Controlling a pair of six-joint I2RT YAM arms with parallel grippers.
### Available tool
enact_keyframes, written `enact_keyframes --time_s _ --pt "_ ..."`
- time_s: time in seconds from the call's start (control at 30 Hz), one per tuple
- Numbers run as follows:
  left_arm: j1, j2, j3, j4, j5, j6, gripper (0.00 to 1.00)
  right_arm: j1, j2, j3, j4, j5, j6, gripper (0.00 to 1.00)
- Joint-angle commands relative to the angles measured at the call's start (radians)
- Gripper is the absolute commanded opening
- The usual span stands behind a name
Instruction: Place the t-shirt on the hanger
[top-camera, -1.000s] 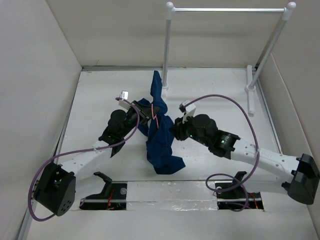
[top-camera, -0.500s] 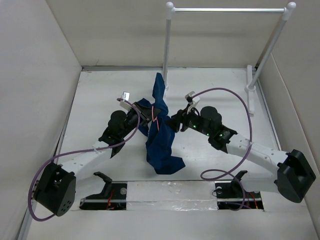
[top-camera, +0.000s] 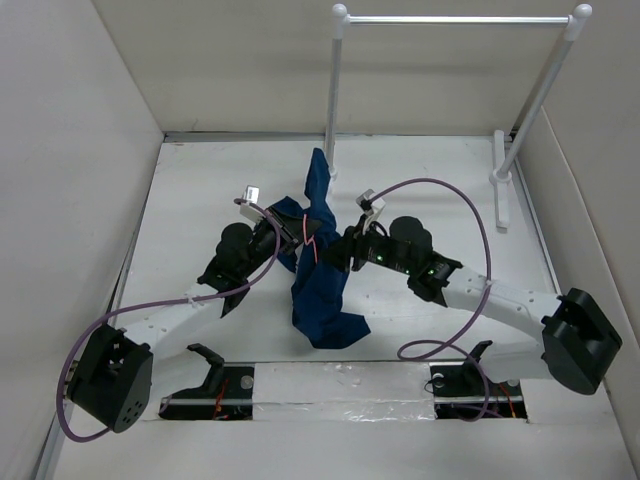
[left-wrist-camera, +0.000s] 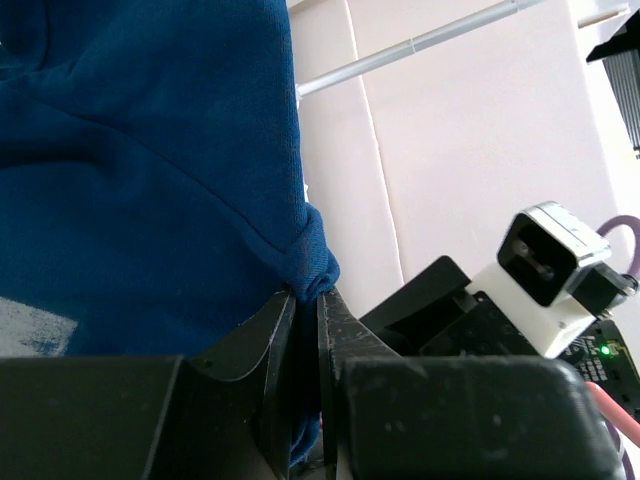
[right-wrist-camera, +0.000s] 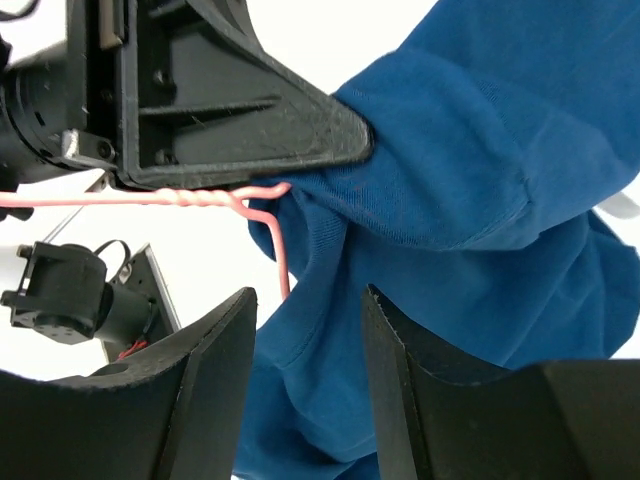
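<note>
The navy t-shirt (top-camera: 320, 270) hangs bunched between the two arms above the white table, its lower end touching the table. The pink wire hanger (top-camera: 311, 243) shows only as a short piece against the cloth; in the right wrist view its twisted neck (right-wrist-camera: 200, 196) and a bent wire run by the cloth (right-wrist-camera: 430, 260). My left gripper (top-camera: 288, 232) is shut on a fold of the t-shirt (left-wrist-camera: 120, 180), with cloth pinched between the fingers (left-wrist-camera: 345, 340). My right gripper (top-camera: 340, 252) is open, its fingers (right-wrist-camera: 215, 360) apart just before the cloth.
A tall white rack (top-camera: 455, 20) with a horizontal bar stands at the back right. Purple cables (top-camera: 440, 195) loop from both arms. White walls close in the table on the left, back and right.
My right arm has moved left toward the hanging t-shirt and its gripper now sits close to the cloth. The left gripper and shirt have stayed in place.
</note>
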Motion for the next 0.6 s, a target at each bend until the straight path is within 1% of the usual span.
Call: enact_keyframes --time_s 0.0,0.13,0.17,0.2,0.23,0.3,0.33,0.37,0.4,0.57 --pt "-0.005 -0.02 -0.003 0.09 0.026 -0.002 0.0 0.005 0.013 0.0 0.087 -0.008 0.026 0.51" --pt "-0.005 -0.011 -0.003 0.099 0.038 -0.007 0.0 0.005 0.043 0.011 0.096 -0.014 0.032 0.51" --pt "-0.005 -0.008 -0.001 0.101 0.041 -0.007 0.0 0.005 0.046 0.011 0.108 -0.014 0.035 0.44" --pt "-0.005 -0.007 -0.003 0.102 0.043 -0.007 0.0 0.005 0.053 0.012 0.115 -0.013 0.038 0.4" --pt "-0.005 -0.008 -0.009 0.105 0.046 -0.01 0.0 0.005 0.056 0.014 0.119 -0.014 0.041 0.32" --pt "-0.005 -0.014 -0.014 0.107 0.046 -0.013 0.0 0.005 0.054 0.016 0.122 -0.002 0.043 0.19" --pt "-0.005 -0.017 -0.011 0.099 0.043 -0.008 0.0 0.005 0.048 0.011 0.124 0.007 0.045 0.07" --pt "-0.005 -0.02 -0.009 0.093 0.04 0.001 0.0 0.005 0.034 0.008 0.128 0.019 0.048 0.02" --pt "-0.005 -0.027 -0.009 0.083 0.04 0.002 0.0 0.005 0.024 0.009 0.124 0.024 0.048 0.0" --pt "-0.005 -0.022 -0.02 0.07 0.029 0.015 0.0 0.005 -0.075 0.031 0.035 0.094 0.011 0.0"
